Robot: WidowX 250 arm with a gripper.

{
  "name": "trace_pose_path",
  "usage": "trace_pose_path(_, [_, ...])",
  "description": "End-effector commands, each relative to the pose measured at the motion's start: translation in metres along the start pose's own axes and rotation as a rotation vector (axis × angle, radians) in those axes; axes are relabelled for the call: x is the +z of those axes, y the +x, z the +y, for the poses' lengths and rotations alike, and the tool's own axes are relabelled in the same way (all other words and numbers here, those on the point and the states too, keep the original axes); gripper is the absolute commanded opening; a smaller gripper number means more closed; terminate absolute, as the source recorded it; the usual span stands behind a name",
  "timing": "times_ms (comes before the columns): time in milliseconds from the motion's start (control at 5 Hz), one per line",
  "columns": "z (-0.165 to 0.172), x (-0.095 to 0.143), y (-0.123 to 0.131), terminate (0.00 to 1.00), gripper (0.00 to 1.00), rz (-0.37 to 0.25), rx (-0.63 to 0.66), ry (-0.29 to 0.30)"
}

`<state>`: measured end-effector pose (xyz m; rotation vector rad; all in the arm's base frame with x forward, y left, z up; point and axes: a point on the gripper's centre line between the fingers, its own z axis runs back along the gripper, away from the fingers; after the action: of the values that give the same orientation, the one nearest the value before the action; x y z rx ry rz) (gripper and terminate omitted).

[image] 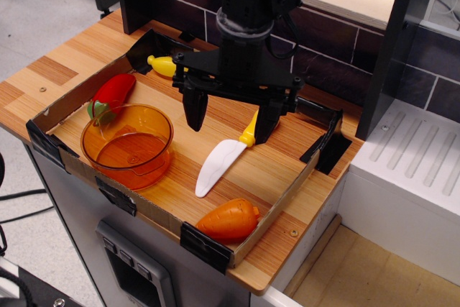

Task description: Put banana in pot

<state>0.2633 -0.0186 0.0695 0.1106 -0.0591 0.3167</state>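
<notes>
The banana (164,66) is a small glossy yellow toy with a dark tip, lying at the back left corner of the cardboard tray, partly behind my gripper's body. The pot (128,141) is a translucent orange bowl at the front left of the tray, empty. My gripper (231,118) hangs over the tray's middle with its two black fingers spread wide apart and nothing between them. It is to the right of both banana and pot, above the knife's handle.
A white-bladed toy knife (221,165) with yellow handle lies mid-tray. A red pepper (113,93) lies behind the pot, an orange carrot (230,221) at the front corner. The low cardboard tray wall (136,195) rings everything. A dark tiled wall stands behind.
</notes>
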Motion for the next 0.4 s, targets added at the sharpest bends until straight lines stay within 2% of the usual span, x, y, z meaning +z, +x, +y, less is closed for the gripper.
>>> trace_pose_path(0, [0.000,0.000,0.000,0.00,1.00,0.000,0.000,0.000])
trace_pose_path(200, [0.001,0.012,0.011,0.00,1.00,-0.016,0.102,-0.039])
